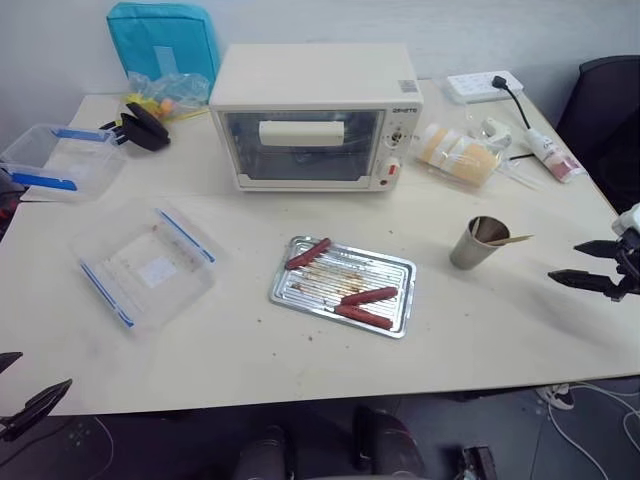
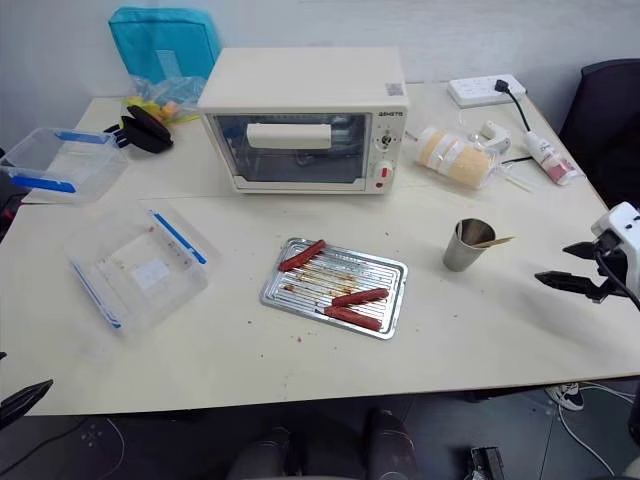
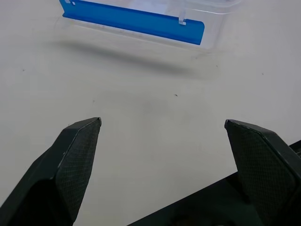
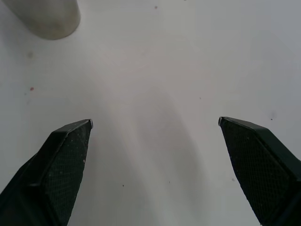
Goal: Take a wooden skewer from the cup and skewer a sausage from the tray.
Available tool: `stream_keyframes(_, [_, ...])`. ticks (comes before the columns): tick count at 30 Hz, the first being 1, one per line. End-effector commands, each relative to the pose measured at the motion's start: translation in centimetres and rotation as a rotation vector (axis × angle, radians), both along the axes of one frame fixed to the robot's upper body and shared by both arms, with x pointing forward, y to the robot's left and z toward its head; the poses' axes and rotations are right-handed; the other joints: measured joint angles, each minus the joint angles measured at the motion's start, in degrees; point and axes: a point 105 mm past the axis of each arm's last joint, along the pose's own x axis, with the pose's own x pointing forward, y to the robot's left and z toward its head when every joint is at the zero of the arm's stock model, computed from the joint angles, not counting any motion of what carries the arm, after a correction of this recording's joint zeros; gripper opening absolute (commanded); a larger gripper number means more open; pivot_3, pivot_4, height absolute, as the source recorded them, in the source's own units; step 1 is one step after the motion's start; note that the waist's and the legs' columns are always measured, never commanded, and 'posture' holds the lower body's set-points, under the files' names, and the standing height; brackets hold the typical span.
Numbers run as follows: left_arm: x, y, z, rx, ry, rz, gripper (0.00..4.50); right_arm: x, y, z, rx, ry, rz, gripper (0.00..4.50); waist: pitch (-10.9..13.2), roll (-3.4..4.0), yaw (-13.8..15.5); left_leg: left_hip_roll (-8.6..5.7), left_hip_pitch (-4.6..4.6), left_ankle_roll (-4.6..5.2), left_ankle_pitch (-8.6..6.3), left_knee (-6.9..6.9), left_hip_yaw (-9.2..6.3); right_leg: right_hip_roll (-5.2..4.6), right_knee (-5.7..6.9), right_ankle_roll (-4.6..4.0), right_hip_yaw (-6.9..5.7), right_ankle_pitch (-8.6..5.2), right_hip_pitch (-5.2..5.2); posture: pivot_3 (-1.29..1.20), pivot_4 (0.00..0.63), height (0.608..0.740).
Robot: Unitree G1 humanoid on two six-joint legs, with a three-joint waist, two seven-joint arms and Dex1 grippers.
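The right gripper [image 1: 583,263] hangs over the right edge of the table [image 1: 300,355], pointing in toward the cup [image 1: 474,243] with its two black fingers spread wide and nothing between them; in the right wrist view the fingers [image 4: 66,160] frame bare tabletop, with the cup's base just at the corner. The left gripper [image 1: 20,385] sits low at the near left corner of the table, fingers also wide apart and empty, and its wrist view looks across the tabletop toward a clear blue-trimmed container [image 3: 141,19].

The cup stands upright on the right part of the table, near the right gripper but apart from it, with a wooden skewer [image 1: 508,240] poking out of its rim toward the right. The tray [image 1: 342,286] lies in the middle of the table in front of the toaster oven [image 1: 315,115]. Three sausages rest in it: one sausage [image 1: 308,253] at the far left corner, two others [image 1: 368,296] side by side near the right end
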Motion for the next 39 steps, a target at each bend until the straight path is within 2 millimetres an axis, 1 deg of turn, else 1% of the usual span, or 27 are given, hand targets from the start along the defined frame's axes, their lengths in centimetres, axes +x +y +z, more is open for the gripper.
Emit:
stream_keyframes(1, [-0.2, 0.5, 0.6, 0.006, -0.017, 0.019, 4.47, -0.5, -1.0, 1.2, -0.022, -0.041, -0.029, 4.5, 0.0, 0.0, 0.0, 0.0, 0.0, 0.0, 0.0, 0.0, 0.03, 0.0, 0.01, 0.0, 0.02, 0.0, -0.01, 0.0, 0.15, 0.74])
stream_keyframes(7, [-0.3, 0.9, 0.7, -0.003, -0.023, 0.043, 4.47, -0.5, -1.1, 1.0, -0.024, -0.045, -0.035, 4.5, 0.0, 0.0, -0.02, 0.0, 0.01, 0.01, 0.0, 0.02, 0.38, 0.02, 0.12, 0.02, 0.24, 0.01, -0.15, 0.0, 0.15, 0.74])
stream_keyframes(15, [-0.3, 1.0, 0.7, 0.004, -0.025, 0.046, 4.47, -0.4, -1.4, 1.2, -0.029, -0.056, -0.05, 4.5, 0.0, 0.0, -0.18, 0.0, 0.1, 0.01, -0.01, 0.05, 0.45, 0.03, 0.24, 0.01, 0.39, 0.01, -0.19, 0.0, 0.15, 0.74])
stream_keyframes(19, [0.5, 1.0, 0.8, -0.017, -0.052, 0.052, 4.47, -0.3, -1.5, 1.3, -0.016, -0.059, -0.066, 4.5, 0.0, 0.0, -0.21, 0.0, 0.11, 0.01, -0.01, 0.1, 0.46, 0.03, 0.3, 0.02, 0.44, 0.01, -0.2, 0.0, 0.15, 0.74])
stream_keyframes(23, [1.0, 0.8, 0.3, -0.002, -0.048, 0.04, 4.47, -0.3, -1.7, 0.8, -0.025, -0.049, -0.086, 4.5, -0.01, 0.0, -0.15, 0.01, 0.1, 0.01, -0.03, 0.24, 0.46, 0.03, 0.39, 0.01, 0.45, 0.01, -0.2, 0.0, 0.15, 0.74])
stream_keyframes(26, [1.1, 0.9, 0.7, -0.007, -0.065, 0.045, 4.47, -0.4, -1.7, 0.7, -0.034, -0.05, -0.079, 4.5, 0.0, 0.0, -0.19, 0.06, 0.06, 0.05, -0.13, 0.45, 0.46, 0.05, 0.46, 0.02, 0.5, 0.01, -0.2, 0.0, 0.15, 0.74])
stream_keyframes(29, [1.1, 1.2, 1.5, -0.017, -0.091, 0.059, 4.47, -0.4, -1.9, 1.2, 0.003, -0.082, -0.098, 4.5, 0.0, 0.0, -0.34, 0.15, 0.02, 0.09, -0.26, 0.75, 0.5, 0.1, 0.56, 0.02, 0.56, 0.01, -0.2, 0.0, 0.15, 0.74])
stream_keyframes(31, [1.0, 1.2, 2.6, -0.046, -0.119, 0.058, 4.47, -0.5, -2.1, 1.9, 0.052, -0.112, -0.121, 4.5, -0.01, -0.02, -0.44, 0.15, 0.02, 0.11, -0.27, 0.8, 0.53, 0.1, 0.59, 0.02, 0.6, 0.01, -0.2, 0.0, 0.15, 0.74])
stream_keyframes(33, [1.2, 0.1, 5.3, -0.126, -0.184, 0.004, 4.47, -1.0, -2.4, 4.6, 0.137, -0.179, -0.128, 4.5, 0.0, -0.02, -0.35, 0.15, 0.03, 0.1, -0.28, 0.81, 0.53, 0.1, 0.62, 0.02, 0.6, 0.01, -0.2, 0.0, 0.15, 0.74])
stream_keyframes(35, [1.5, -1.5, 8.0, -0.186, -0.22, -0.092, 4.47, -1.3, -2.1, 7.4, 0.22, -0.248, -0.107, 4.5, 0.01, -0.01, -0.03, 0.15, 0.01, 0.1, -0.28, 0.83, 0.51, 0.09, 0.64, 0.01, 0.61, 0.01, -0.23, 0.0, 0.15, 0.74])
stream_keyframes(36, [1.5, -2.0, 8.8, -0.199, -0.223, -0.123, 4.47, -1.4, -1.9, 8.1, 0.241, -0.263, -0.096, 4.5, 0.0, 0.01, -0.01, 0.15, -0.01, 0.1, -0.28, 0.84, 0.51, 0.08, 0.67, 0.01, 0.62, 0.01, -0.25, 0.0, 0.15, 0.74])
stream_keyframes(38, [2.5, -4.3, 10.8, -0.24, -0.229, -0.259, 4.47, -1.5, -0.8, 10.4, 0.288, -0.321, -0.061, 4.5, -0.01, 0.07, 0.09, 0.12, 0.04, 0.1, -0.28, 0.85, 0.52, 0.07, 0.67, 0.01, 0.68, 0.0, -0.24, 0.0, 0.15, 0.74])
stream_keyframes(39, [2.9, -5.5, 11.5, -0.248, -0.221, -0.325, 4.47, -1.6, -0.1, 11.3, 0.307, -0.339, -0.041, 4.5, -0.01, 0.07, 0.16, 0.13, 0.05, 0.09, -0.29, 0.85, 0.51, 0.08, 0.69, 0.0, 0.68, 0.0, -0.24, 0.0, 0.15, 0.74])
